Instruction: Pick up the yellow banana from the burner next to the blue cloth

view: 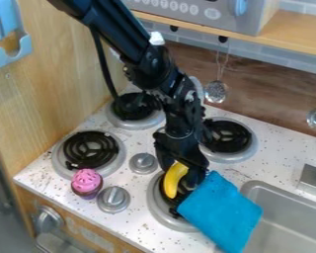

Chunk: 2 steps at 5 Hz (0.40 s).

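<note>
Near the front edge of the speckled white stovetop (138,227), the black gripper (179,177) hangs by a curved yellow toy banana (174,181), its grip unclear. Sideways drift could snag the blue cloth (220,211) alongside.

The yellow toy banana (173,180) was smooth and curved, its bulging side toward the left of the view. It lay lengthwise from the black gripper (182,174) down over the front right burner (159,211), just beside the blue cloth (220,211), its upper end partly hidden.
</note>
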{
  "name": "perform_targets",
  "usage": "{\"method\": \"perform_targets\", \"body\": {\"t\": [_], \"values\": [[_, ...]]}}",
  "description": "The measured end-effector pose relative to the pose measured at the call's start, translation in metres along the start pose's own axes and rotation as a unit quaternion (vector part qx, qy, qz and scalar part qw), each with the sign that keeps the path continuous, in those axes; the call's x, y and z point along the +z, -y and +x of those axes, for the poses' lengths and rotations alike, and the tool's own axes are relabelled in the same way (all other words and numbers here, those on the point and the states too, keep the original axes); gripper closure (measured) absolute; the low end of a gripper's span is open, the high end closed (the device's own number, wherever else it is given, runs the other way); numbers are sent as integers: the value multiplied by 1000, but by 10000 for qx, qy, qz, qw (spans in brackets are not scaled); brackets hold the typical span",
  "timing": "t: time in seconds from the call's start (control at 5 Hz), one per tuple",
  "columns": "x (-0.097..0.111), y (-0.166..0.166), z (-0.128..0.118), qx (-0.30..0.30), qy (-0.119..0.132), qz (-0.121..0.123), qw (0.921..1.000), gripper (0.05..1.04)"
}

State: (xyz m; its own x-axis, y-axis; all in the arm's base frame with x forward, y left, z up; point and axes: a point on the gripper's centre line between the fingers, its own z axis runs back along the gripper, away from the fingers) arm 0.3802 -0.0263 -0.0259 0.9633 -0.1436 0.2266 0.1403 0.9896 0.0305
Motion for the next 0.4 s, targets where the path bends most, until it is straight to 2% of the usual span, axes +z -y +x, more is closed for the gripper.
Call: {"method": "perform_targets", "body": {"t": [0.2, 0.4], "values": [[-8, 4, -4, -62, -120, -140, 9998, 143], [-7, -3, -4, -71, -145, -167, 9997, 418]]}}
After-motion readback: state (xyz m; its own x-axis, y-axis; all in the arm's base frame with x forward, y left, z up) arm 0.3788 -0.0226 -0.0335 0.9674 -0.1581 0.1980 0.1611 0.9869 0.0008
